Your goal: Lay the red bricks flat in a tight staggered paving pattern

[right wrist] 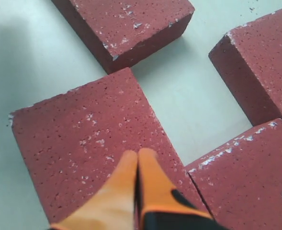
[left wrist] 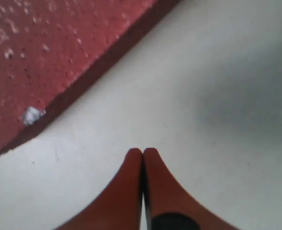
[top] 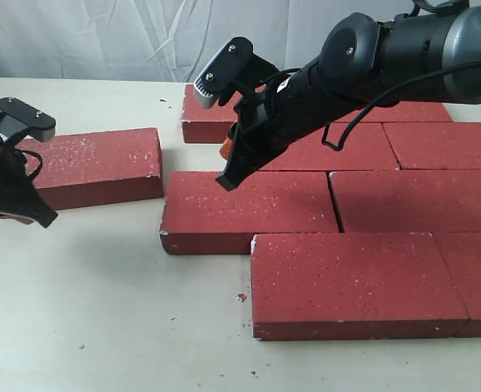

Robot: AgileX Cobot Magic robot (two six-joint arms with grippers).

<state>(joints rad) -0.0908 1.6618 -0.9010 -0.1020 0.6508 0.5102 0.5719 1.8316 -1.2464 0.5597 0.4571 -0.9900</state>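
Here, right gripper (right wrist: 137, 154) hangs closed and empty over a paved brick (right wrist: 83, 139); left gripper (left wrist: 142, 151), likewise closed, sits beside stray brick (left wrist: 50, 48).

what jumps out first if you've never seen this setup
The patch of red bricks laid flat in staggered rows on the right of the table draws the eye first. The black right arm reaches across it, its shut right tool pointing down at the middle row's left end. One lone brick lies apart on the left, beside the shut left tool.
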